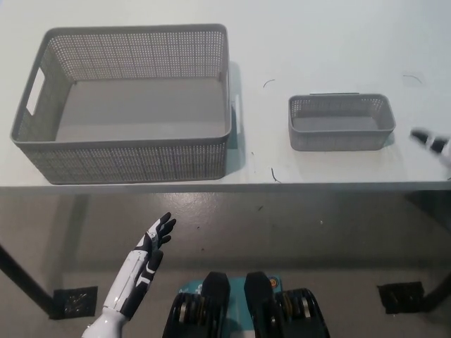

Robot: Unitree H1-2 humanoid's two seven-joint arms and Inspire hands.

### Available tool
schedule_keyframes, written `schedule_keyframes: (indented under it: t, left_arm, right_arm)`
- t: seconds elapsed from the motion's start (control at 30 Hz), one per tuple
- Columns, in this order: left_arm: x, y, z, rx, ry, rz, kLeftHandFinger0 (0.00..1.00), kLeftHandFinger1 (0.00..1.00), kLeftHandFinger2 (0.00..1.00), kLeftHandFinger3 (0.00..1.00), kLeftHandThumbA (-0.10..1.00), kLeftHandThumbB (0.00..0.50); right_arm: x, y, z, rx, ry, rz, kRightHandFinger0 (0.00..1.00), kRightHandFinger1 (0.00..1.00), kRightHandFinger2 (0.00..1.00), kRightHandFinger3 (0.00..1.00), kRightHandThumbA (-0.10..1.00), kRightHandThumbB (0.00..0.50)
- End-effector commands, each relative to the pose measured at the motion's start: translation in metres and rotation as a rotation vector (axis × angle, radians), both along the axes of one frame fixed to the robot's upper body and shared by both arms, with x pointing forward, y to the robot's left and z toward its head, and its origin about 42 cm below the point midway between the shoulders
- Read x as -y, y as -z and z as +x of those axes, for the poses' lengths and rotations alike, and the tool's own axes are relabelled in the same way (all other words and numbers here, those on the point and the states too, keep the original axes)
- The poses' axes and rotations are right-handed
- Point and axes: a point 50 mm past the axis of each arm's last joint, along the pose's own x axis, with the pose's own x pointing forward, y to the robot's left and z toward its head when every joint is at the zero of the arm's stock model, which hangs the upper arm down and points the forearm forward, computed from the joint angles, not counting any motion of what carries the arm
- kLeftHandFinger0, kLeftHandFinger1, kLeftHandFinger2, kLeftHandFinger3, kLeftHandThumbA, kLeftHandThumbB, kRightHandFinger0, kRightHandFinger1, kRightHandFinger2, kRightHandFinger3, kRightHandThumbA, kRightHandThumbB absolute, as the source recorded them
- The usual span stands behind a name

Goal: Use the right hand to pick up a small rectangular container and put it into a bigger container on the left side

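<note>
A small grey mesh rectangular container (340, 122) stands on the white table (317, 42), right of centre near the front edge. A big grey mesh basket (127, 102) stands to its left, empty inside. My black right hand (431, 144) shows only as fingertips at the picture's right edge, over the table, a short gap to the right of the small container and not touching it. My white left hand (153, 239) rests below the table's front edge at lower left, fingers apart, holding nothing.
Dark marks dot the table between the two containers (273, 174). The table's front edge (225, 186) runs across the picture; below it is a grey floor with a dark table leg (21, 282) at lower left.
</note>
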Motion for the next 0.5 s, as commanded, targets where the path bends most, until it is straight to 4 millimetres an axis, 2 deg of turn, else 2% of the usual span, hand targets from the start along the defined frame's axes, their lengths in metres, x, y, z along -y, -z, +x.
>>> schedule_keyframes:
  t: [0.0, 0.03, 0.07, 0.2, 0.27, 0.33, 0.47]
  left_arm:
    - [-0.002, -0.017, 0.013, 0.078, 0.035, 0.027, 1.0, 1.0, 1.0, 1.0, 1.0, 0.377]
    - [-0.003, -0.017, 0.014, 0.077, 0.036, 0.033, 1.0, 1.0, 1.0, 1.0, 1.0, 0.377]
    - [-0.003, -0.017, 0.015, 0.074, 0.038, 0.036, 1.0, 1.0, 1.0, 1.0, 1.0, 0.375]
    - [-0.004, -0.016, 0.014, 0.071, 0.035, 0.032, 1.0, 1.0, 1.0, 1.0, 1.0, 0.374]
    - [-0.005, -0.016, 0.015, 0.068, 0.034, 0.028, 1.0, 1.0, 1.0, 1.0, 1.0, 0.375]
    - [-0.005, -0.016, 0.016, 0.072, 0.036, 0.035, 1.0, 1.0, 1.0, 1.0, 1.0, 0.365]
    - [-0.005, -0.013, 0.014, 0.071, 0.038, 0.038, 1.0, 1.0, 1.0, 1.0, 1.0, 0.369]
  right_arm:
    - [0.002, -0.126, 0.056, -0.156, 0.065, -0.277, 1.0, 1.0, 1.0, 1.0, 0.96, 0.338]
    - [-0.001, -0.135, 0.064, -0.181, 0.071, -0.305, 1.0, 1.0, 1.0, 1.0, 0.95, 0.353]
    - [-0.008, -0.15, 0.087, -0.241, 0.079, -0.38, 1.0, 1.0, 1.0, 1.0, 0.96, 0.389]
    - [-0.017, -0.169, 0.127, -0.342, 0.117, -0.543, 1.0, 1.0, 1.0, 1.0, 1.0, 0.411]
    - [-0.02, -0.175, 0.145, -0.398, 0.122, -0.602, 1.0, 1.0, 1.0, 1.0, 1.0, 0.435]
    - [-0.027, -0.181, 0.166, -0.484, 0.158, -0.677, 1.0, 1.0, 1.0, 1.0, 1.0, 0.499]
    - [-0.045, -0.178, 0.193, -0.598, 0.197, -0.794, 1.0, 1.0, 1.0, 1.0, 1.0, 0.5]
